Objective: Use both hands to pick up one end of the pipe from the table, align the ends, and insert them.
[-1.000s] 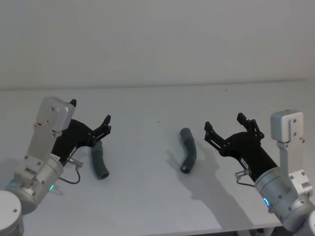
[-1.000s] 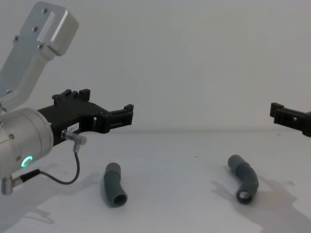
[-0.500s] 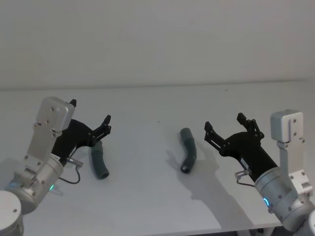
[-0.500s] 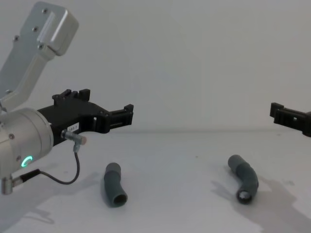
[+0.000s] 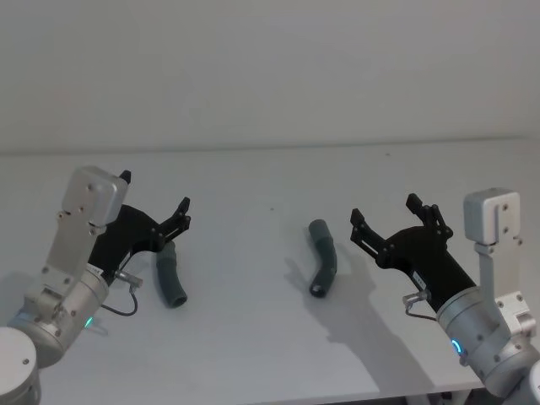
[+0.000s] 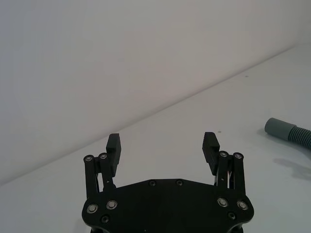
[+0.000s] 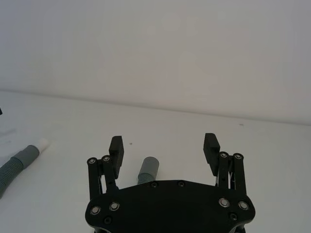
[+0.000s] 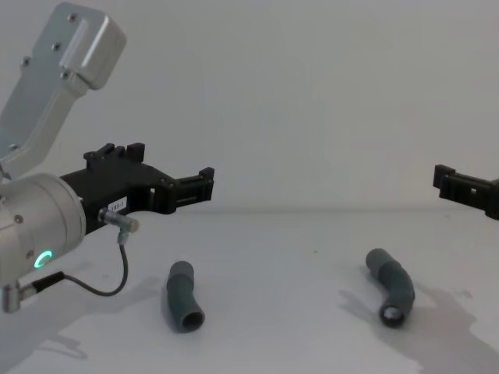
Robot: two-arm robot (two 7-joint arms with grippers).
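Observation:
Two bent dark-grey pipe pieces lie apart on the white table (image 5: 253,354). The left piece (image 5: 169,283) (image 8: 183,296) rests below my left gripper (image 5: 156,192) (image 8: 175,167), which hovers open above it, holding nothing (image 6: 162,141). The right piece (image 5: 322,257) (image 8: 392,287) lies left of my right gripper (image 5: 385,209) (image 7: 164,143), also open and empty. In the right wrist view a plain grey cuff (image 7: 148,170) of the pipe shows just beyond the fingers, and the other piece (image 7: 17,164) shows farther off with a white tip (image 7: 43,143). The left wrist view catches a ribbed piece (image 6: 289,137) at its edge.
A plain white wall (image 5: 270,76) rises behind the table's far edge. A thin black cable (image 8: 117,273) loops from the left wrist down near the left piece. Bare table lies between the two pieces.

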